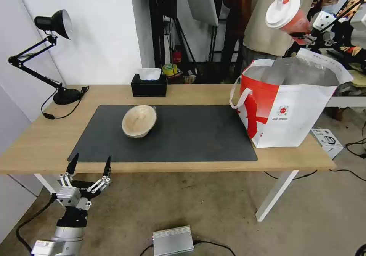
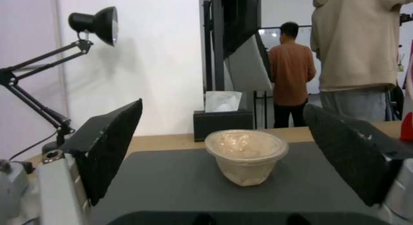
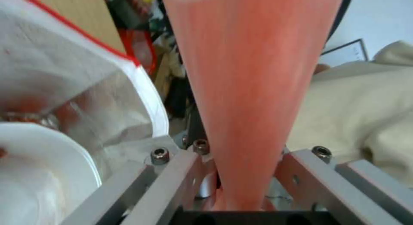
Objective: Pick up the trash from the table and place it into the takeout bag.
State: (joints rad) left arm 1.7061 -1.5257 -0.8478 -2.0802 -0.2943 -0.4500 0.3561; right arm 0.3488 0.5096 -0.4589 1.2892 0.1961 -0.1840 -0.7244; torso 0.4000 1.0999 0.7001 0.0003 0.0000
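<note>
A long light-wood table (image 1: 190,94) on white legs carries a large dark grey mat (image 1: 183,134). At the table's right end stands the takeout bag (image 1: 297,111), white with a red side panel, white loop handles and silver foil lining, its mouth open upward.

The right pincer (image 1: 305,37) is raised in the air above the bag's open mouth, near its far rim. It is clamped on the red drink cup (image 1: 289,17), gripping the cup near its base. The cup is tilted, so its white lid (image 1: 280,11) and straw face toward the camera and to the left. In the right wrist view the red cup (image 3: 254,89) runs up from between the metal finger bars, with the bag's foil lining (image 3: 107,99) beside it and part of a white bowl (image 3: 38,173) inside the bag.

The tan paper bowl (image 1: 139,121) sits upright on the left half of the mat, well apart from the bag. The left pincer (image 1: 89,168) is raised just in front of the table's near edge on the left side, its two black fingers spread wide and holding nothing. In the left wrist view the bowl (image 2: 246,155) stands ahead, framed between the spread fingers (image 2: 109,147), not touching them.

A black tissue box (image 1: 149,85) rests at the table's far edge behind the bowl, and a black desk lamp (image 1: 49,53) stands at the far left corner.
</note>
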